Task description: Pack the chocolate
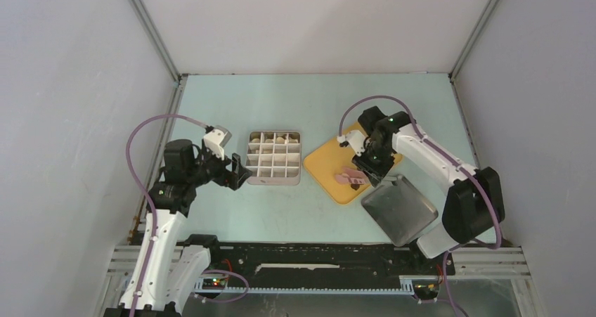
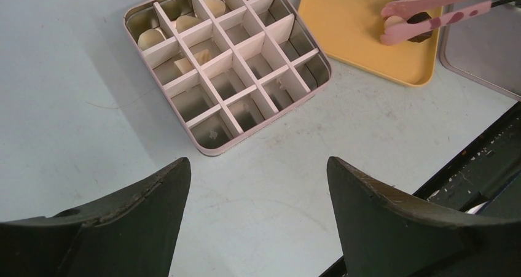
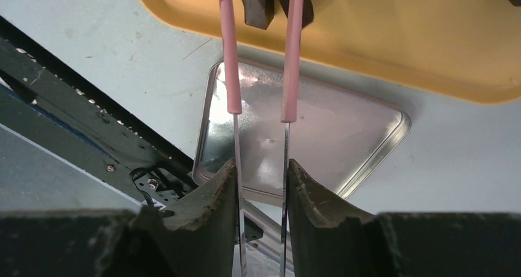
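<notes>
Several cream-white chocolates (image 2: pixel 184 23) lie in the far cells of a pink-rimmed tin box (image 1: pixel 275 182) with a white grid. Dark chocolate pieces (image 3: pixel 258 7) and a cream piece (image 2: pixel 393 22) lie on the yellow tray (image 1: pixel 330 159). My right gripper (image 1: pixel 370 166) is shut on the metal handles of pink tongs (image 3: pixel 230 56), whose arms reach over the tray on both sides of a dark piece; their tips are cut off in the right wrist view. My left gripper (image 1: pixel 239 171) is open and empty just left of the box, and it also shows in the left wrist view (image 2: pixel 258 163).
A shiny metal lid (image 1: pixel 399 208) lies on the table right of the tray, under my right arm. The black base rail (image 1: pixel 316 261) runs along the near edge. Grey walls close in the table on the left, the right and the back.
</notes>
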Motion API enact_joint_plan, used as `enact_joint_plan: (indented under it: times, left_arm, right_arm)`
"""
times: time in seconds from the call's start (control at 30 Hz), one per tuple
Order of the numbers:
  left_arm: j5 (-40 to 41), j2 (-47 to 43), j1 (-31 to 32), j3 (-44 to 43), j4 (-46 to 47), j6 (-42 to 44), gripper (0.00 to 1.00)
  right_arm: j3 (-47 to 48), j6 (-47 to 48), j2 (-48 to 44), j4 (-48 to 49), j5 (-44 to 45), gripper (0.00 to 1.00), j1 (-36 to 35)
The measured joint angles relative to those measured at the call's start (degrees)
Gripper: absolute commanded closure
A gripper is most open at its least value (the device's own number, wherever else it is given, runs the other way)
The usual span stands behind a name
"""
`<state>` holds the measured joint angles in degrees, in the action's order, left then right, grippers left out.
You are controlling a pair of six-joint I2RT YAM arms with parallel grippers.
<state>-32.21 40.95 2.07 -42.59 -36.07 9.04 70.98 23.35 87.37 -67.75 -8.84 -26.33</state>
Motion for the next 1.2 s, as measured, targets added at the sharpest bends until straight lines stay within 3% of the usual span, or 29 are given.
enact_joint_plan:
  times: [0.27,0.67,1.2]
  left_arm:
    - [-0.15,-0.61,0.0,0.0,0.02,0.0,0.15]
    - [-0.2,-0.57,-0.02,0.17,0.46,0.0,0.15]
    - [-0.15,-2.14,-1.11,0.59,0.92,0.0,0.14]
  right_arm:
    - [1.11,0.13,3.04,1.16,3.15,0.85,-2.75]
    - [20.31,0.63,3.32,1.25,-2.34,0.85,-3.08]
    - [43.91,0.68,29.16,1.01,-9.05,0.81,-11.69]
